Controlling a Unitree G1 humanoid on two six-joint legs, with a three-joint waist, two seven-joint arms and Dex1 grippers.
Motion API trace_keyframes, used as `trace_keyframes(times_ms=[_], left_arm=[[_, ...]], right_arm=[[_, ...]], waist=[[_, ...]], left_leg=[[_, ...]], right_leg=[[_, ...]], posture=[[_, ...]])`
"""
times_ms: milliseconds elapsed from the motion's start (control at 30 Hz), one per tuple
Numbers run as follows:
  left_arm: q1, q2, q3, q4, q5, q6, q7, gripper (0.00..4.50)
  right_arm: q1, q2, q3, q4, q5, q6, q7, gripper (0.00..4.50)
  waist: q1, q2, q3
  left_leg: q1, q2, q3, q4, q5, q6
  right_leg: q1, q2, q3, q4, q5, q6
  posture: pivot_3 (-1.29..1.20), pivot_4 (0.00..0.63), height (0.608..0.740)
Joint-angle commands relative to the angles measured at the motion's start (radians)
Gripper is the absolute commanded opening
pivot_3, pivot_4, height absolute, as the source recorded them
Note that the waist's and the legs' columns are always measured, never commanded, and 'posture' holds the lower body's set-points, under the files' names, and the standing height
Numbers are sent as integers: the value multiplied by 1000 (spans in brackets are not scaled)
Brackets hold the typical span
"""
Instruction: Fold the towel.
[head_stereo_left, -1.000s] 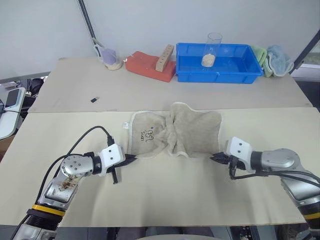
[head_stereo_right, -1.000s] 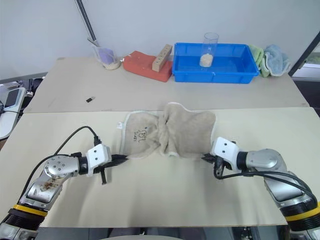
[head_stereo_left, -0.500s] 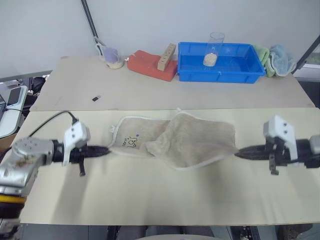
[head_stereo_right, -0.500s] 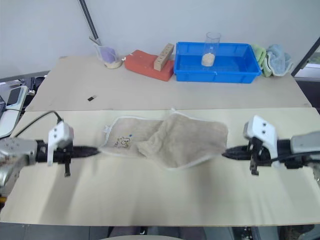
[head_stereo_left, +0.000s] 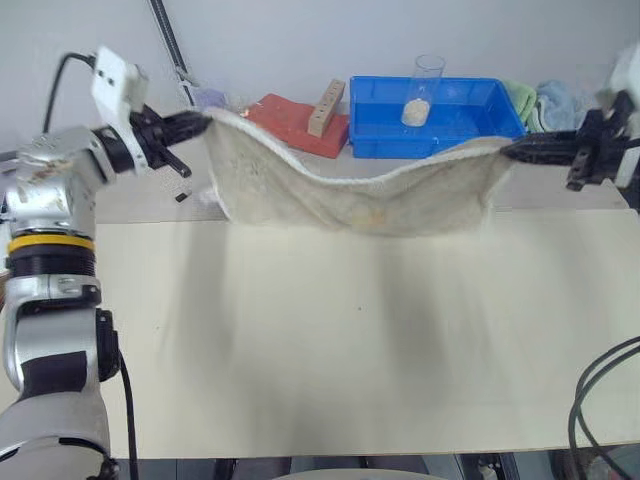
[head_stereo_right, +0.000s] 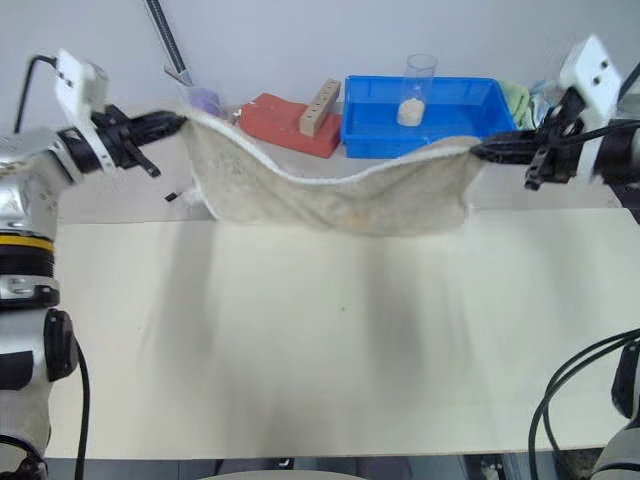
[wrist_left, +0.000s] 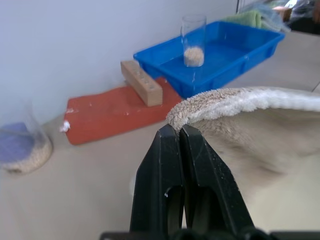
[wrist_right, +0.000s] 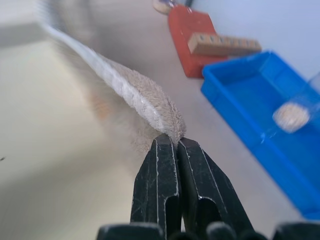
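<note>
The towel (head_stereo_left: 350, 200) hangs in the air above the far half of the near tabletop (head_stereo_left: 330, 340), stretched between the two arms and sagging in a shallow curve at its middle, its lower edge just above the seam where the near tabletop meets the farther one. The left pincer (head_stereo_left: 203, 123) is clamped tight on the towel's upper left corner, and the right pincer (head_stereo_left: 505, 150) is pinched closed on the upper right corner; in both wrist views the black fingers meet with only the white-edged hem between them. This looks like the spreading step: the cloth has been lifted and pulled open so that it can be laid flat before any fold is made. The next move probably calls for lowering both corners together and evenly, keeping the top edge taut, so the cloth lands smooth on the tabletop rather than bunched. Compared with a second ago, the towel is no longer a crumpled heap lying mid-tabletop with the pincers low at its near corners; half a second ago it was partly drawn out along the surface, and now both arms have risen and spread wide, carrying it clear of the surface.
</note>
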Motion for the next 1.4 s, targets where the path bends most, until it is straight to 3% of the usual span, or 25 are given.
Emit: trace_keyframes(times_ms=[33,233,367,500,700,833,1100,1400], left_arm=[[131,112,28,-153,-38,75,-121,0],[592,216,51,-432,-32,65,-204,0],[860,235,77,-572,-27,34,-224,0],[1011,243,99,-644,-38,41,-234,0],[1090,257,121,-690,-77,104,-258,0],[1062,255,116,-678,-92,128,-249,0],[755,243,70,-535,-137,263,-218,0],[485,145,-68,-310,-47,271,-160,0]], right_arm=[[53,-60,-61,-111,36,10,57,57],[474,-45,-150,-306,25,-74,29,57],[727,-33,-190,-454,34,-88,27,57],[896,-50,-236,-528,56,-46,54,57],[1053,-116,-288,-524,36,-45,111,57],[1014,-108,-274,-512,59,-22,81,57],[741,-69,-203,-451,192,205,15,57],[439,43,-34,-229,142,333,-82,57]], waist=[[-10,2,-1],[-5,2,-1],[9,4,0],[24,4,0],[39,4,0],[37,3,1],[34,2,2],[26,2,2]], left_leg=[[0,0,0,-1,0,0],[3,3,-4,0,0,0],[2,3,-4,0,0,0],[3,3,-4,0,0,0],[6,2,0,0,-1,0],[7,3,2,0,-1,0],[9,4,2,0,-1,0],[9,0,1,0,-1,0]], right_leg=[[0,0,0,0,0,0],[1,0,1,-1,0,0],[-1,-1,3,0,0,0],[2,-1,3,-2,0,0],[8,-2,2,-6,0,0],[10,-1,2,-7,0,0],[12,0,0,-9,0,0],[11,-1,0,-7,0,0]], posture=[[0,150,740],[0,150,740],[0,150,740],[0,150,740],[0,150,740],[0,150,740],[0,150,740],[0,150,740]])
